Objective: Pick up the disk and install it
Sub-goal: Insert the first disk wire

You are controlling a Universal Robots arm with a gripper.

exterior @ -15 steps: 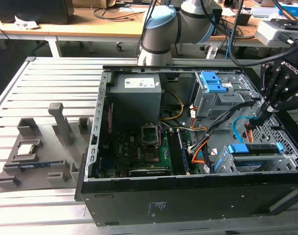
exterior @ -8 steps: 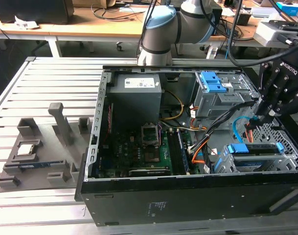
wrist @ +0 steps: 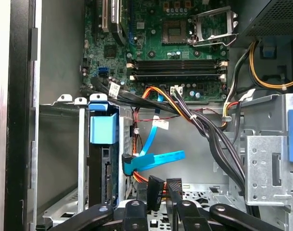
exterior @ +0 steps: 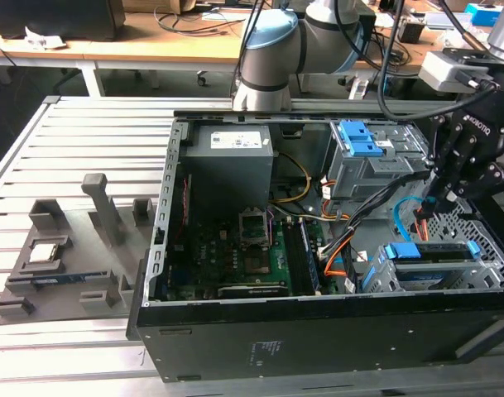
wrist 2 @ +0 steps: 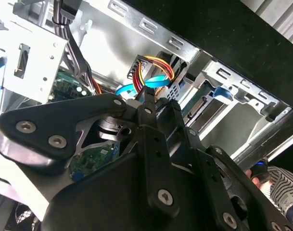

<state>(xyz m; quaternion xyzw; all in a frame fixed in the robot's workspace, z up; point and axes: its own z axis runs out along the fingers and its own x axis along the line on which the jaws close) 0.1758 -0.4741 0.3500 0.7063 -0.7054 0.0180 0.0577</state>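
The open computer case (exterior: pixel 318 331) lies on the slatted tabletop (exterior: pixel 69 347), holding a green motherboard (exterior: pixel 235 256), a grey power supply (exterior: pixel 231 165) and a grey drive bay (exterior: pixel 367 169) topped by 2 blue latches. At the case's corner on the exterior view's right, a metal cage (exterior: pixel 384 277) holds the disk (exterior: pixel 425 252), seated edge-up with its blue bracket (wrist: pixel 103 129) showing. The black pincer (exterior: pixel 431 207) hangs inside the case just above the disk, its fingertips (wrist: pixel 172 187) drawn close around a black cable connector (wrist: pixel 156 191) beside a blue flat cable (wrist: pixel 156 161).
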